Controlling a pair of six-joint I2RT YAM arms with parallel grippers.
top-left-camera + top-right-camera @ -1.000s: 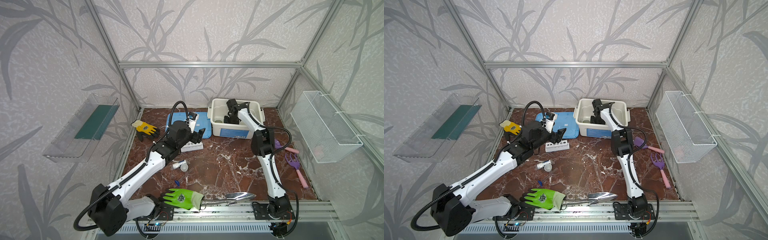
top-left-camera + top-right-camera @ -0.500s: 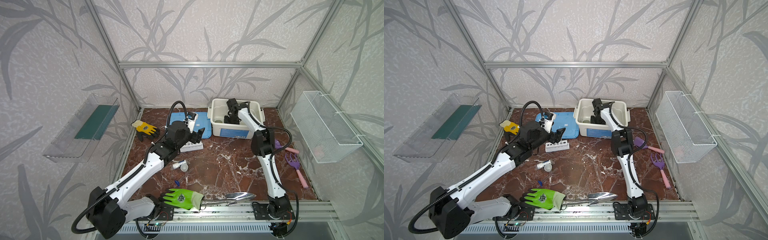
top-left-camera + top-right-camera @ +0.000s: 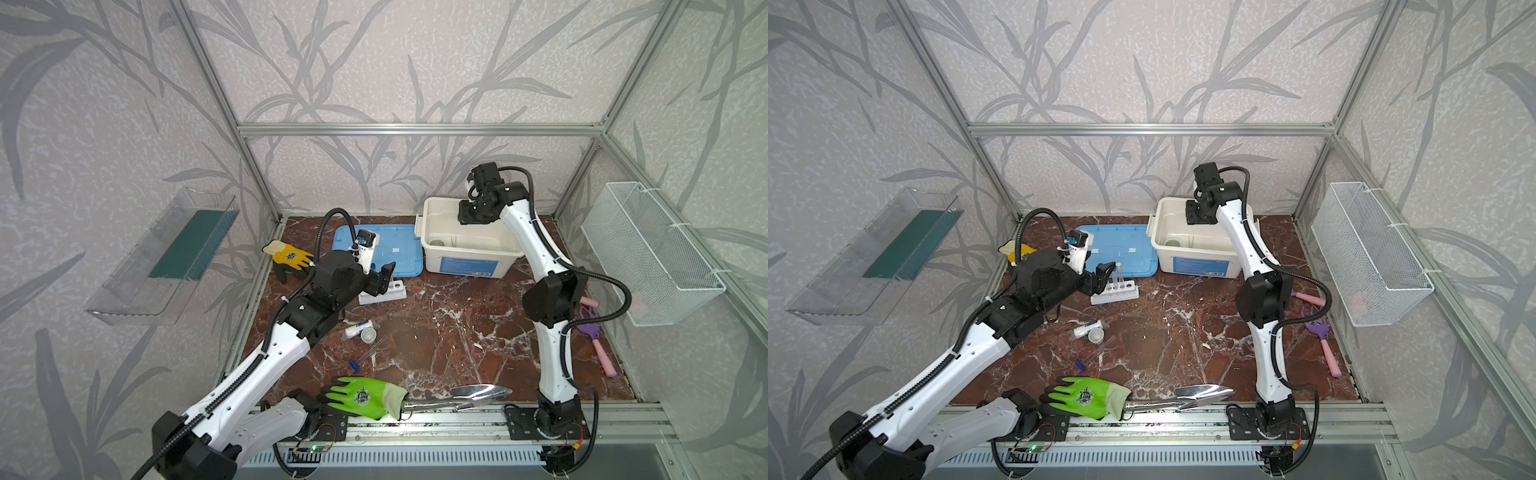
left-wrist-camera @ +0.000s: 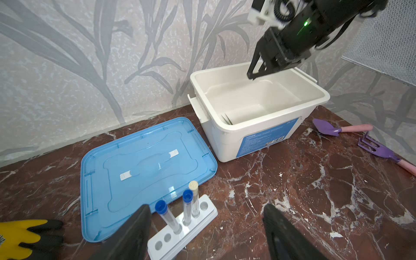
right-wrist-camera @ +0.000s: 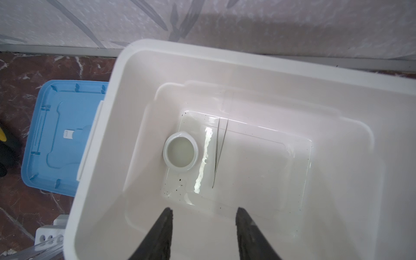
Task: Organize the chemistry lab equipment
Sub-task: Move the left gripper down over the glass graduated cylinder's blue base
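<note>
While the right gripper point(image 5: 203, 213) hangs over the open white bin point(image 5: 202, 48), its jaws stand apart with nothing between them.

Bin contents: small white bowl point(image 5: 180, 154), upright on the floor of the bin. The tweezers point(image 5: 219, 153) lie flat just beside it, not touching it.

The blue lid point(image 4: 135, 157) lies flat on the table point(image 3: 436, 332), beside the bin.

Left gripper point(image 4: 206, 209): jaws spread wide, gripping nothing. It is well above the table, facing the rack point(image 4: 184, 234). No finger touches the rack.

The rack stands at the lid's edge with three test tubes in a row: two blue-capped point(image 4: 160, 206) point(image 4: 186, 195), one white-capped point(image 4: 193, 185). The other three holes are empty. One blue-capped tube leans.

Mid-table, in both top views: the bottle point(image 3: 355, 331) lies on its side, with the cup point(image 3: 368, 336) just beside it. Thin clear tubes point(image 3: 1104, 349) lie near the cup, too faint to count.

Also present: a green glove point(image 3: 361, 397) and a trowel point(image 3: 478, 392) at the front edge, and a yellow glove point(image 3: 289, 255) left of the lid.
</note>
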